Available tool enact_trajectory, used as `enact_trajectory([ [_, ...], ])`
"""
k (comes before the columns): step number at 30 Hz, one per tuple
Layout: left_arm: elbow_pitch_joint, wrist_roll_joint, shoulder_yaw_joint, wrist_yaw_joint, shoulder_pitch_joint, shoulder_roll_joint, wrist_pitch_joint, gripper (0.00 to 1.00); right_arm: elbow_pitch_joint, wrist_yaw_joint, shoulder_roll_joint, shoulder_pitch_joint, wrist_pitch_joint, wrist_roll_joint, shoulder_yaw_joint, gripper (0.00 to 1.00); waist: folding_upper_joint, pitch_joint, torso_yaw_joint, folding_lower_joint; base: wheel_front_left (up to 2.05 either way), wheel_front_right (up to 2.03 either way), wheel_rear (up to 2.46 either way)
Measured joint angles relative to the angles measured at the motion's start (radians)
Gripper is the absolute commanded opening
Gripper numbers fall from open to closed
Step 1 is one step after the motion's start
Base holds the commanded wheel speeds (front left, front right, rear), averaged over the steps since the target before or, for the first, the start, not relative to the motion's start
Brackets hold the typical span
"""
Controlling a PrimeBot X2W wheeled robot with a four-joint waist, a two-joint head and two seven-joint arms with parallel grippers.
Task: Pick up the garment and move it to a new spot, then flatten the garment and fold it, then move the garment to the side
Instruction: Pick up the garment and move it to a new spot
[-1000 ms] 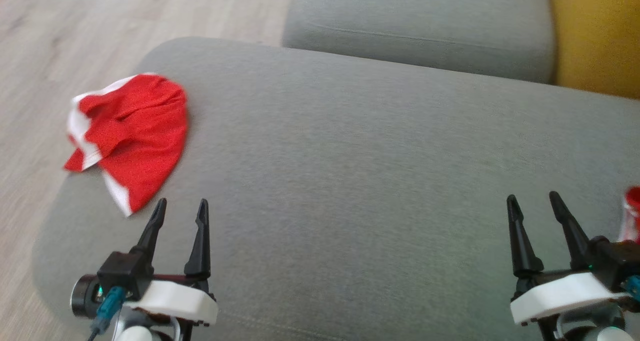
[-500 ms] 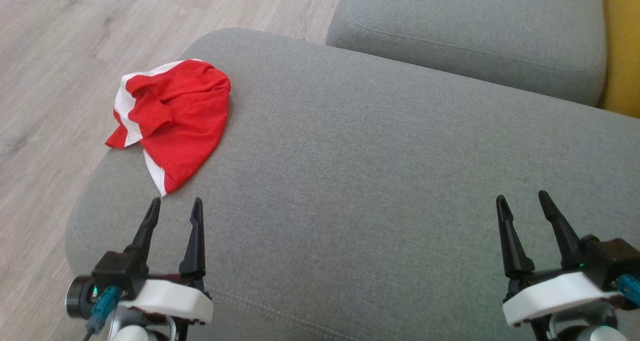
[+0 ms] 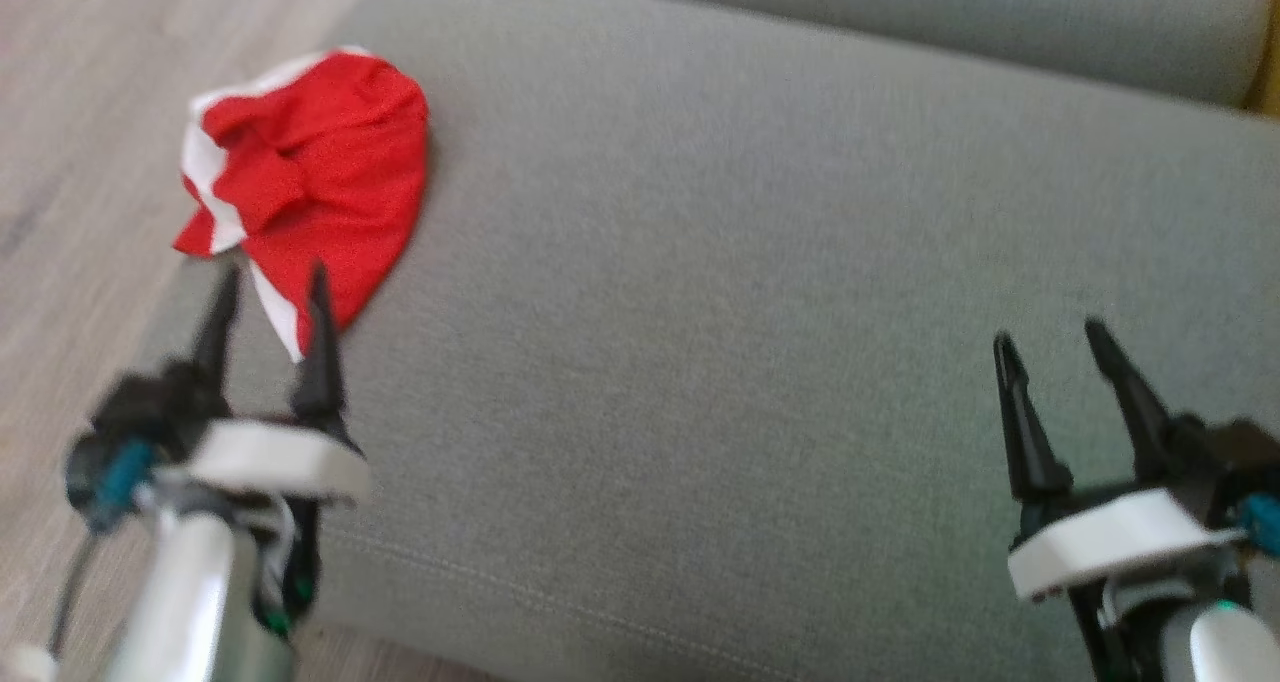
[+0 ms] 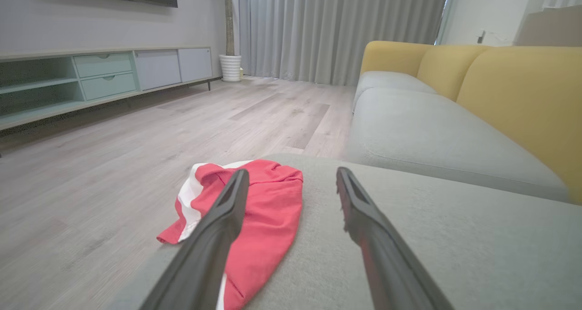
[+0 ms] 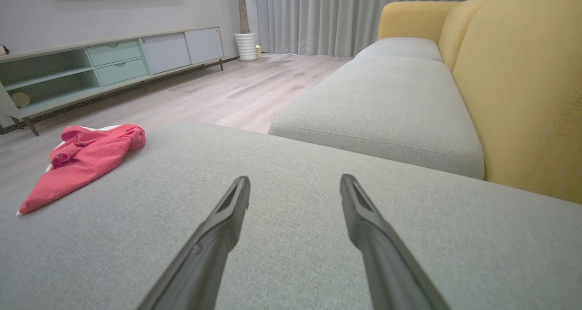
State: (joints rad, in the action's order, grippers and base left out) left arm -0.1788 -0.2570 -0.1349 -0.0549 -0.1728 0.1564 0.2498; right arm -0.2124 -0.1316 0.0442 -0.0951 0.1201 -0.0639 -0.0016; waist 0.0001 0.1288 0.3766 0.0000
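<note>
A crumpled red garment (image 3: 320, 177) with white trim lies at the left end of the grey sofa cushion (image 3: 760, 292), part of it hanging over the cushion's edge. My left gripper (image 3: 272, 280) is open just short of the garment's near tip, its fingers framing that tip. In the left wrist view the garment (image 4: 268, 214) lies between and beyond the open gripper (image 4: 291, 176). My right gripper (image 3: 1045, 334) is open above bare cushion at the right, holding nothing. The right wrist view shows the garment (image 5: 84, 157) far off to the left.
A second grey seat cushion (image 3: 960, 22) lies beyond the first. The yellow backrest (image 5: 523, 82) runs along the right side. Wood floor (image 4: 113, 164) borders the cushion's left edge. A long low cabinet (image 4: 91, 78) stands by the far wall.
My left gripper has moved forward to the garment's near tip. The camera has also shifted, so the whole picture has slid. The right gripper stays open over bare cushion.
</note>
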Motion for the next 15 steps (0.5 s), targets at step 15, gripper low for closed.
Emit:
enact_trajectory([
  [15, -0.691, -0.083, 0.127, 0.154, -0.529, 0.04, 0.007, 1.0, -0.1, 0.0, 0.052, 0.183, 0.084, 0.074, 0.023, 1.0, 0.0, 0.311, -0.081, 0.0001, 0.0, 0.0, 0.0],
])
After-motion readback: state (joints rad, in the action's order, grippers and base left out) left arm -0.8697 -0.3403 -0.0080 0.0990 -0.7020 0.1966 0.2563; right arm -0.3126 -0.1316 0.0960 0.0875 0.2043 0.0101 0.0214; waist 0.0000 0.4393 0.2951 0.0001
